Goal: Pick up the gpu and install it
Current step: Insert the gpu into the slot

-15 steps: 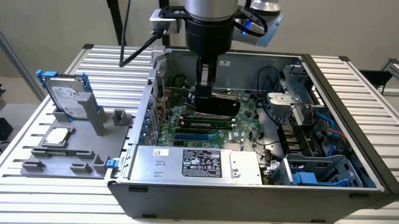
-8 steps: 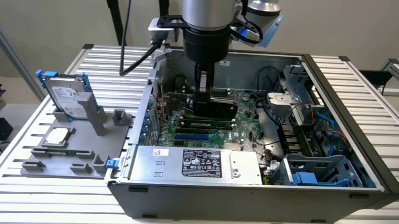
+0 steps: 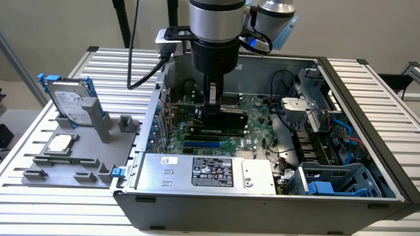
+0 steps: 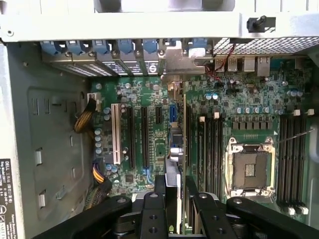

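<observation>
**Graphics card gripped and low over the slots; seating not confirmed**

Start from the near side. The power supply (image 3: 203,172) sits across the near wall of the case (image 3: 367,147) and is clear of the work. Beyond it lies the main board (image 4: 249,99). Its long expansion slots (image 4: 143,134) run towards the left wall.

The step in hand, as I judge it, is lowering the card into a slot. To do it well, hold the card upright and line its lower edge up along the full length of the slot. Bring it down square, not one end first. Make sure the metal end meets an opening in the row of blue clips (image 4: 134,50) on the left wall. Watch the loose cables (image 4: 87,119) on the wrist view's slot side and press evenly.

The gripper (image 4: 177,211) stands about a third open. Its two fingers are clamped on the thin upper edge of the graphics card (image 4: 172,174). The card hangs edge-on between them, down inside the case, just above or on the board and near the middle of the slot row. You cannot tell from here whether its edge has entered a slot.
</observation>
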Robot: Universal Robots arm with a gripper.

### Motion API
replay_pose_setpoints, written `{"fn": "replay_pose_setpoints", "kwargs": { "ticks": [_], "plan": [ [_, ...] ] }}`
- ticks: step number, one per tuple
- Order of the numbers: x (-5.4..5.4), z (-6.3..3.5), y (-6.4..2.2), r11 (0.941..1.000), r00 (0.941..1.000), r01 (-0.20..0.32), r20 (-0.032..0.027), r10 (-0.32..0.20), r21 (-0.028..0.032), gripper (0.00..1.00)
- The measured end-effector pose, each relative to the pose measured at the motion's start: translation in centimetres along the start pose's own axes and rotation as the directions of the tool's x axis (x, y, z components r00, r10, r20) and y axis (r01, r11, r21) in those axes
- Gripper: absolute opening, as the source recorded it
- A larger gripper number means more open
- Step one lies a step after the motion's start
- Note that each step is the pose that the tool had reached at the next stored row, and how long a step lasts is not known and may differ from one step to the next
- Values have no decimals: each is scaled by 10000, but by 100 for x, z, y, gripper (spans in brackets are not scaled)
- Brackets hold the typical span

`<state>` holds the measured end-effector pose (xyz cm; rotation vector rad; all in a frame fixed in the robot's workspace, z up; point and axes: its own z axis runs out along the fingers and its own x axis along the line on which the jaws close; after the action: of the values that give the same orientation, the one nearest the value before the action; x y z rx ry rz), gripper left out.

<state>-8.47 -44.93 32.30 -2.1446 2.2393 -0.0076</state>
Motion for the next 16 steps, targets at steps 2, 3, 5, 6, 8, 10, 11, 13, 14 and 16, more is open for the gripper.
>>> {"fn": "replay_pose_setpoints", "kwargs": {
  "ticks": [2, 3, 5, 6, 8, 10, 11, 13, 14, 16],
  "plan": [
    [3, 36, 5, 10000, 10000, 72, 18, -72, 1, 26],
    [5, 54, 7, 9999, 9999, 107, 31, -107, 0, 26],
    [9, 90, 11, 9999, 9998, 167, 59, -167, -3, 26],
    [11, 107, 14, 9998, 9998, 189, 75, -189, -4, 26],
    [16, 144, 19, 9997, 9997, 227, 121, -227, -4, 26],
    [20, 179, 27, 9997, 9995, 256, 161, -256, -5, 26],
    [21, 198, 34, 9997, 9995, 262, 176, -262, -5, 26],
    [22, 233, 44, 9997, 9995, 264, 181, -263, -4, 26],
    [23, 247, 49, 9997, 9995, 263, 181, -263, 0, 26],
    [23, 256, 50, 9996, 9995, 265, 180, -265, 2, 26]
  ]
}}
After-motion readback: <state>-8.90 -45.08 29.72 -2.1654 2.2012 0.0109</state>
